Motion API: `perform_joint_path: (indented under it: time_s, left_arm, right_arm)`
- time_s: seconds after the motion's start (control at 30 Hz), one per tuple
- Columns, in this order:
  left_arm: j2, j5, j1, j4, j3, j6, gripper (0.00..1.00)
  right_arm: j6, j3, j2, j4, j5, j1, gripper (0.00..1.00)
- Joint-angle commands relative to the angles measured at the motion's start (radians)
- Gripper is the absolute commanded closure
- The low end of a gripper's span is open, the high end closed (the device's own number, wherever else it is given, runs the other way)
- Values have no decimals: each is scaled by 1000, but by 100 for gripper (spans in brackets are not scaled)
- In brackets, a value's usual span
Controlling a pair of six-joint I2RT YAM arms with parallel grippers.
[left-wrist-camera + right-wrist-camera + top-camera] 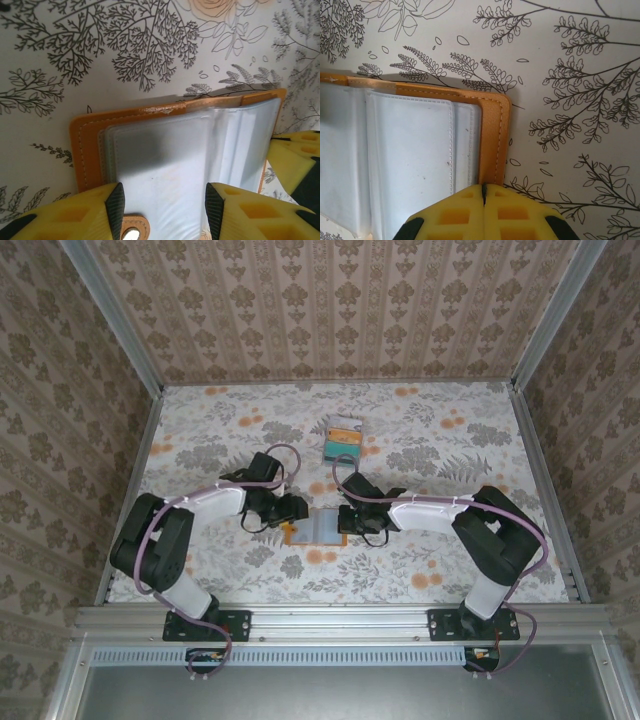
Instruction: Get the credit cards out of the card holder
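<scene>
The orange card holder (318, 530) lies open and flat on the flowered table between my two grippers, its pale blue-grey clear sleeves (165, 155) facing up. My left gripper (165, 207) is open, its jaws standing apart just over the sleeves at the holder's left half (87, 145), with nothing pinched. At the holder's right orange edge (495, 135), my right gripper (483, 187) is shut, its closed tips resting on the rim. A small stack of credit cards (343, 437), teal, orange and whitish, lies farther back on the table, apart from both grippers.
The flowered tablecloth (450, 450) is bounded by metal rails and patterned walls on three sides. A snap tab (131, 230) of the holder sticks out under my left fingers. My right gripper's yellow fingers (295, 160) show at the holder's right side.
</scene>
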Motion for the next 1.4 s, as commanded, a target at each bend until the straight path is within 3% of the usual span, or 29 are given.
perform_joint_path:
  time_s: [0.0, 1.0, 1.37]
  left_arm:
    - [29, 7, -6, -27, 21, 26, 50]
    - [42, 175, -97, 56, 85, 30, 40]
    - [63, 249, -156, 69, 153, 53, 40]
  right_arm:
    - [17, -12, 38, -14, -7, 7, 98]
    - [25, -2, 59, -5, -13, 7, 97]
    - [86, -96, -66, 75, 34, -24, 97]
